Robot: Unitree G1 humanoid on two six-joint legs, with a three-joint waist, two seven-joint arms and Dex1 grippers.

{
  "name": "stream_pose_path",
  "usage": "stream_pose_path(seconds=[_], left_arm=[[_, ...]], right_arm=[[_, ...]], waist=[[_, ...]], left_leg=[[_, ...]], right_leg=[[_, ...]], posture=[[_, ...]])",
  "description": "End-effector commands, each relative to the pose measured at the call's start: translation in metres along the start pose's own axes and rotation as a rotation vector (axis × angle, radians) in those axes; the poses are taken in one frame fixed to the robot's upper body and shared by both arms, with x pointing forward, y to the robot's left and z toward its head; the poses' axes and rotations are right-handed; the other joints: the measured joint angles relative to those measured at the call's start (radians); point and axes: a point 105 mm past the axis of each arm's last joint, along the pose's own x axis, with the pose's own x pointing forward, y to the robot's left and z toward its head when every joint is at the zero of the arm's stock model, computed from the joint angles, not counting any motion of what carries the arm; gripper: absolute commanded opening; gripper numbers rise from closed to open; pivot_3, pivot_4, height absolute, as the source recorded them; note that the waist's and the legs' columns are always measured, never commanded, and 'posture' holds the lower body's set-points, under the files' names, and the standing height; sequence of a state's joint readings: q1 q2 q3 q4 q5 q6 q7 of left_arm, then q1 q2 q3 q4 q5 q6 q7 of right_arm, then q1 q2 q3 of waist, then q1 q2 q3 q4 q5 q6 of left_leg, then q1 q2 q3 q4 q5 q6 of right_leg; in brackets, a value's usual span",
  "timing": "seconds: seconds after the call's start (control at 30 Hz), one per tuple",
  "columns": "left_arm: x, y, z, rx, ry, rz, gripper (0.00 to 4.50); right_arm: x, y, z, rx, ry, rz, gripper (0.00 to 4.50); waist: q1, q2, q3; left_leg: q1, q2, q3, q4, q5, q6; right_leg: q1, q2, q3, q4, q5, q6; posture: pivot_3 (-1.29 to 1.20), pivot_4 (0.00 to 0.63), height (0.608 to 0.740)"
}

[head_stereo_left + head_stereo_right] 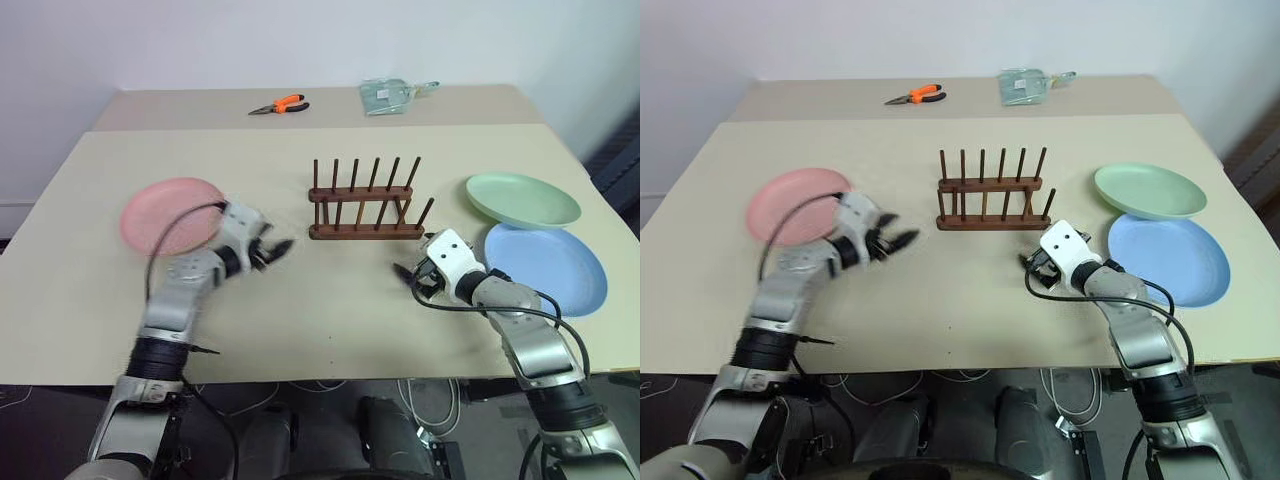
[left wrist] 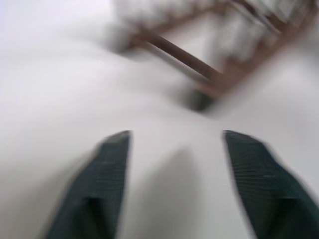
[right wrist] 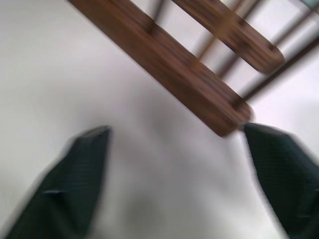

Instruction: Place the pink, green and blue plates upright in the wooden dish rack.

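Pink plate [image 1: 170, 214], dark-brown rack [image 1: 365, 200] (orange-handled pliers [image 1: 280, 105], seemingly).

- Soft, even, bright light falls over the beige table [image 1: 330, 300]; no glare.
- Shadows are faint: a thin one under the wooden dish rack [image 1: 365, 200], toward 6 o'clock.
- The left arm smears with motion blur.
- Both wrist views are blurred; the rack's rails [image 3: 164, 69] look streaked, the black fingers [image 2: 104, 189] soft-edged.
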State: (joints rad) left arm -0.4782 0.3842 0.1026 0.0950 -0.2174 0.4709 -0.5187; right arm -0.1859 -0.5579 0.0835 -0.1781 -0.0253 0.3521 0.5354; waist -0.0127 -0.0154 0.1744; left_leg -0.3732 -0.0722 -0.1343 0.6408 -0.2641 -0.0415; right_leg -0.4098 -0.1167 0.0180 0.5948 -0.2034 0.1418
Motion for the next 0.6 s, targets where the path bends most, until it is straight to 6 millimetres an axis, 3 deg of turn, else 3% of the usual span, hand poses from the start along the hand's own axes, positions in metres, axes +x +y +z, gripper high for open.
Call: stream_pose_path(seconds=[0.03, 0.1, 0.23, 0.37, 0.5, 0.6], left_arm=[[-0.035, 0.085, 0.049, -0.032, -0.130, 0.447, 4.45], [-0.060, 0.121, 0.051, -0.091, -0.116, 0.689, 4.45], [-0.096, 0.150, 0.031, -0.313, -0.079, 0.954, 4.45], [-0.110, 0.144, -0.007, -0.655, -0.043, 1.006, 4.45], [-0.098, 0.125, -0.025, -0.906, -0.042, 0.886, 4.45], [-0.086, 0.115, -0.027, -0.989, -0.050, 0.799, 3.51]], right_arm=[[-0.003, 0.009, 0.022, -0.066, -0.079, 0.050, 4.50], [0.000, 0.013, 0.023, -0.067, -0.085, 0.071, 4.50], [0.008, 0.015, 0.029, -0.082, -0.109, 0.092, 4.50], [0.011, 0.014, 0.037, -0.092, -0.135, 0.101, 4.50], [0.011, 0.013, 0.037, -0.101, -0.140, 0.103, 4.50], [0.010, 0.014, 0.038, -0.109, -0.144, 0.100, 4.50]], waist=[[0.000, -0.001, 0.000], [0.000, -0.001, 0.000], [0.000, -0.001, 0.000], [0.004, -0.004, 0.001], [0.004, -0.010, 0.002], [0.003, -0.010, 0.002]], left_leg=[[0.000, 0.000, 0.000, 0.000, 0.000, 0.000], [0.000, 0.000, 0.000, 0.000, 0.000, 0.000], [0.001, -0.001, 0.000, 0.000, 0.000, 0.000], [0.000, -0.001, -0.001, 0.000, 0.000, -0.001], [0.000, -0.001, -0.002, 0.001, 0.000, -0.002], [0.000, -0.001, -0.002, 0.001, 0.001, -0.002]], right_leg=[[0.000, 0.000, 0.000, 0.000, 0.000, 0.000], [0.001, 0.000, 0.000, 0.000, 0.000, 0.001], [0.001, 0.000, 0.000, -0.001, 0.000, 0.001], [0.001, 0.000, -0.001, 0.000, 0.001, -0.001], [0.001, 0.000, -0.002, 0.000, 0.001, -0.001], [0.001, 0.000, -0.002, 0.000, 0.001, -0.001]], posture=[[0.00, 0.150, 0.740], [0.00, 0.150, 0.740], [0.00, 0.150, 0.740], [0.00, 0.150, 0.740], [0.00, 0.150, 0.740], [0.00, 0.150, 0.740]])
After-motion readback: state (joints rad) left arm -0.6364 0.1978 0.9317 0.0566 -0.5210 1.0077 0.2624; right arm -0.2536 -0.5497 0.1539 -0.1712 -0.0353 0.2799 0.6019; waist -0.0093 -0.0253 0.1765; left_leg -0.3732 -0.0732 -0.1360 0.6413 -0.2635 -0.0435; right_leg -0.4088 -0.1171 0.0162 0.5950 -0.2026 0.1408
